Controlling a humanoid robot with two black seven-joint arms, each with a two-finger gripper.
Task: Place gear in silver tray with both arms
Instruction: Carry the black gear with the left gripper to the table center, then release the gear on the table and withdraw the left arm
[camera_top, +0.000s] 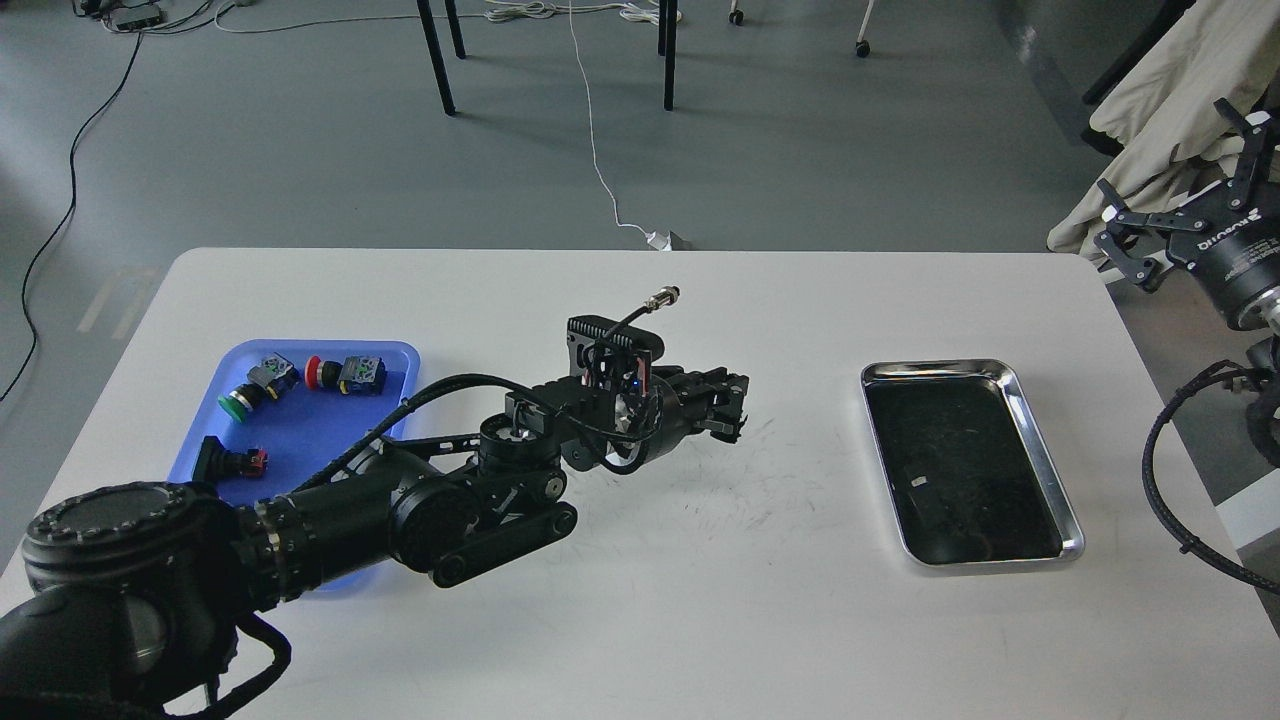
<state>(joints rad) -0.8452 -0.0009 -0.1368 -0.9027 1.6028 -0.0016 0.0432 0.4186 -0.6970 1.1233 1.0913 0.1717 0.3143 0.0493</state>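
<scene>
The silver tray (936, 368) lies on the right side of the white table, its dark base bare. My left arm reaches from the lower left across the table, and my left gripper (728, 408) hovers at the table's middle, well left of the silver tray. Its fingers are dark and close together, so I cannot tell whether they hold anything. The gear does not show; my left arm covers the near part of the blue tray (300, 425). My right gripper (1170, 195) is raised off the table's far right corner, fingers spread and empty.
The blue tray at the left holds a green button (240, 400), a red button switch (345, 372) and a black switch (225, 462). A beige cloth (1170, 90) hangs behind my right gripper. Chair legs and cables are on the floor beyond the table.
</scene>
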